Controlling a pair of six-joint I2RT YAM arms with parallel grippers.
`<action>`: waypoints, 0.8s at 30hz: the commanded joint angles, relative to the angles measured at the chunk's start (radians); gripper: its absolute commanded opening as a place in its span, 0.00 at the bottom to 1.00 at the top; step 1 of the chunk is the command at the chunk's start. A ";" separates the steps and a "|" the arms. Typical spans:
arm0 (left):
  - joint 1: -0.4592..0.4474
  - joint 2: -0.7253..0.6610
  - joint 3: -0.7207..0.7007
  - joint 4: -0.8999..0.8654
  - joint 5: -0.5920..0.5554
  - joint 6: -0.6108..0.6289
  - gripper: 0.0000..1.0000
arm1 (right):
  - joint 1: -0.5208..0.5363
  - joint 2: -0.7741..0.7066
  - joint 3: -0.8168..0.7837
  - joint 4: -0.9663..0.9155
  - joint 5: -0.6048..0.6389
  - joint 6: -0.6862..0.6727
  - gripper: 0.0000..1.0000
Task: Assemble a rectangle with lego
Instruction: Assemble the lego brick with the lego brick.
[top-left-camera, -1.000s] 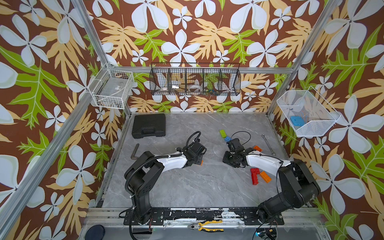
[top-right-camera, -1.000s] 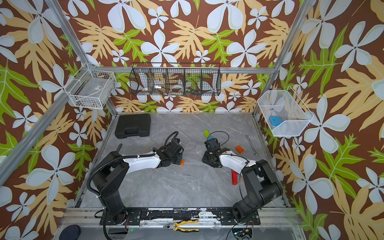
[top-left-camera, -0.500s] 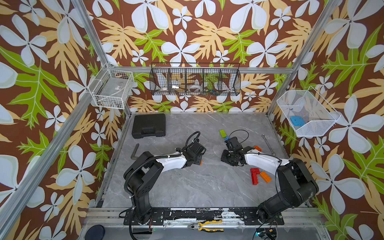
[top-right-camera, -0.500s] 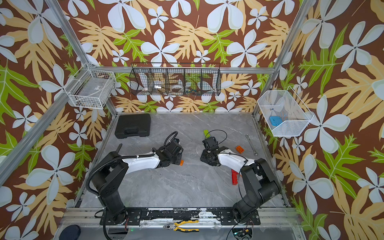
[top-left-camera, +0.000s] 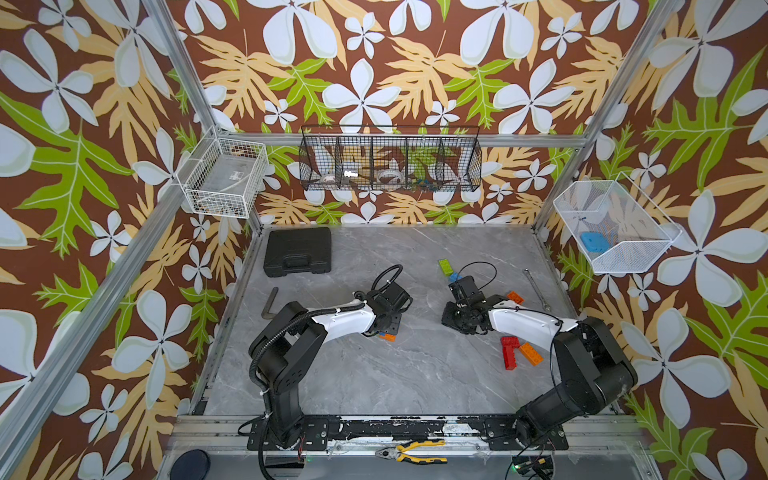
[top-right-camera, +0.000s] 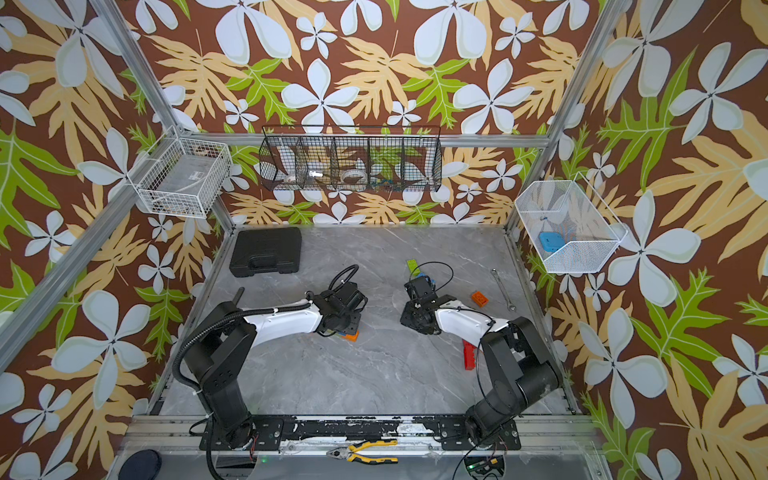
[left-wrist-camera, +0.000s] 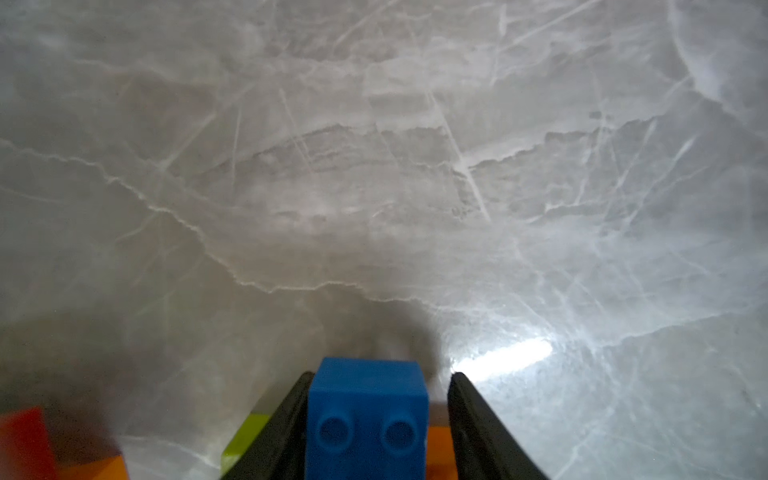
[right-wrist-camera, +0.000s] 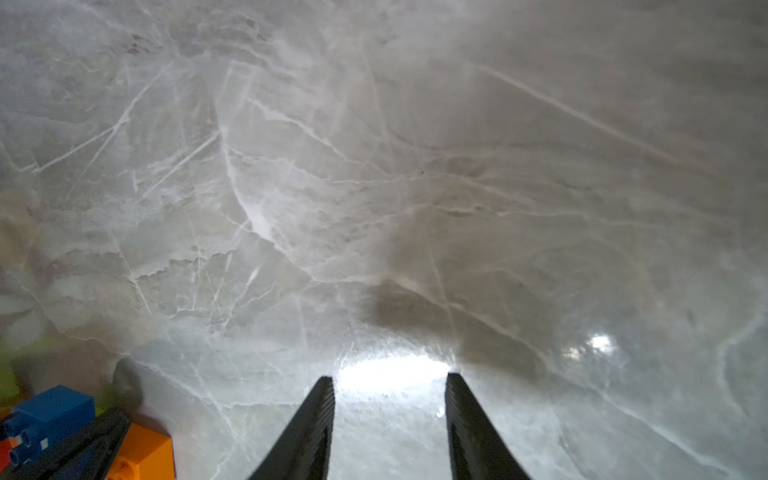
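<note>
In the left wrist view, left fingers (left-wrist-camera: 286, 432) parted narrowly around a blue studded plastic brick (left-wrist-camera: 368, 399): one against its side, the other just clear of it, so no clamp on it. Under and beside that brick, a lime-green plastic brick (left-wrist-camera: 245, 436) and an orange plastic brick (left-wrist-camera: 438, 449), with a red plastic brick (left-wrist-camera: 25, 440) near them, all on the grey marbled surface (left-wrist-camera: 374, 166). Just left of centre in both top views, that cluster mostly hidden beneath the left arm (top-left-camera: 353, 322), only an orange corner (top-left-camera: 389, 337) (top-right-camera: 352, 336) peeping out. In the right wrist view, right fingers (right-wrist-camera: 309, 436) apart at a middling width over bare surface, nothing between them; also there, the blue brick (right-wrist-camera: 54, 409) with one of the left fingers (right-wrist-camera: 83, 440) in front of it. Right of centre in a top view, a second lime-green brick (top-left-camera: 445, 266) with a small blue piece (top-left-camera: 456, 276) just beside it, above the tip of the right arm (top-left-camera: 519, 322); further right, a lone orange brick (top-left-camera: 515, 296); lower right, a red L-shaped piece (top-left-camera: 509, 352) right beside one more orange brick (top-left-camera: 531, 354). At the upper left of the surface, a black plastic case (top-left-camera: 297, 251); near its right edge, a silver wrench (top-left-camera: 536, 289).
</note>
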 joint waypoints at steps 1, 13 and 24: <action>0.000 -0.003 0.008 -0.031 -0.007 -0.010 0.55 | 0.000 0.001 -0.001 0.002 0.005 -0.010 0.43; 0.000 -0.070 0.064 -0.073 -0.035 -0.014 0.65 | 0.006 0.020 0.015 0.010 -0.003 -0.016 0.43; 0.077 -0.353 -0.070 -0.060 0.067 -0.107 0.30 | 0.169 0.027 0.182 0.039 -0.126 -0.215 0.17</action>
